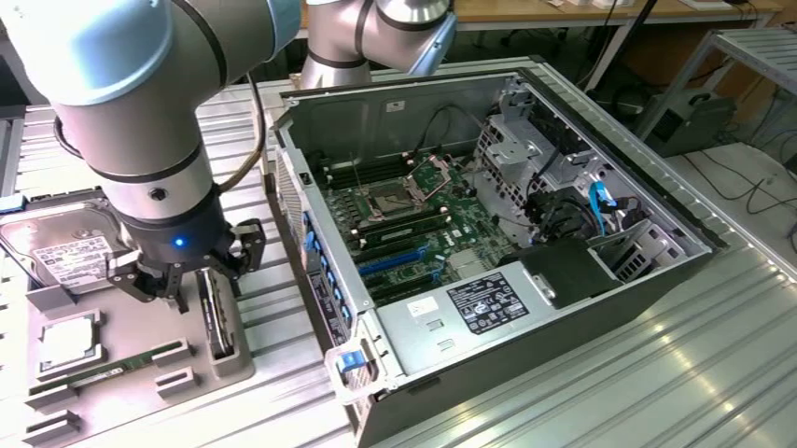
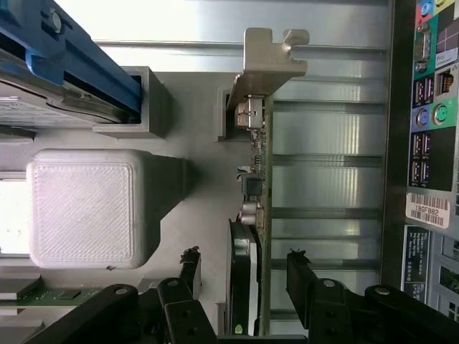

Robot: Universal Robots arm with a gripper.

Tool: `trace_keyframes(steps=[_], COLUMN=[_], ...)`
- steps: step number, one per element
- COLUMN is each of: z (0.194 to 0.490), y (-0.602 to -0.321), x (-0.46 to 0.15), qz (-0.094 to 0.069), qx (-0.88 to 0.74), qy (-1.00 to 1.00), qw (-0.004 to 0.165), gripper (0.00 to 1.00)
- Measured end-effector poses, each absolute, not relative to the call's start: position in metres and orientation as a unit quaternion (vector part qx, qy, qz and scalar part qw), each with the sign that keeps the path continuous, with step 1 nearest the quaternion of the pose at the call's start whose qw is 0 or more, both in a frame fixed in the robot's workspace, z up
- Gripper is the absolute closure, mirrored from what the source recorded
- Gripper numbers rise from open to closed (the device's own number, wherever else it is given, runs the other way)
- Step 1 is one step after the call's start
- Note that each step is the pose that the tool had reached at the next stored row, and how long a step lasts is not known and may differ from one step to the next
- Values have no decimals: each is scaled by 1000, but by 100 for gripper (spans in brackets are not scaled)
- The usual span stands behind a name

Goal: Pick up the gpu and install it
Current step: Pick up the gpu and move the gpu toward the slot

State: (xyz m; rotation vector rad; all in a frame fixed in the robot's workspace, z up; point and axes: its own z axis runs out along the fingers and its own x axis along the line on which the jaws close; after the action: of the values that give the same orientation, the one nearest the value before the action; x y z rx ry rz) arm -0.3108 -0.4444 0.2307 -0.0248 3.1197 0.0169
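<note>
I have two arms on screen, with one gripper (image 1: 200,285) low over the grey tray (image 1: 137,313) at the exterior view's left; its claw is released, both fingers spread wide and holding nothing.

In the wrist view the gripper (image 2: 244,261) straddles the one gpu (image 2: 262,179); one finger (image 2: 190,264) stands on the side with the dark components, the other finger (image 2: 297,264) on the bare side of the board; I see a gap on each side, so neither touches the card.

The gpu (image 1: 222,327) stands on its long edge in a slot of the tray, at the side nearest the case (image 1: 412,103); its single pale bracket (image 2: 269,61) is at the end away from the gripper.

On the same tray I count one hard drive (image 1: 62,247) with a white label, one cpu (image 1: 69,341) lying flat, and one memory stick (image 1: 106,373) along the near edge; all three sit apart from the gpu.

One case lies open on the ribbed table (image 1: 648,373), just beside the tray; its motherboard (image 1: 424,224) faces up; its rear ports (image 2: 430,136) show past the card in the wrist view.
</note>
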Motion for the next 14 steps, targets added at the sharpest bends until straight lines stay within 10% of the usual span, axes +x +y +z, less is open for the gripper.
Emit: trace_keyframes(steps=[14], z=[225], y=[-444], x=[-311], qz=[5], qx=[-8], qy=[1000], qw=[11], gripper=[54])
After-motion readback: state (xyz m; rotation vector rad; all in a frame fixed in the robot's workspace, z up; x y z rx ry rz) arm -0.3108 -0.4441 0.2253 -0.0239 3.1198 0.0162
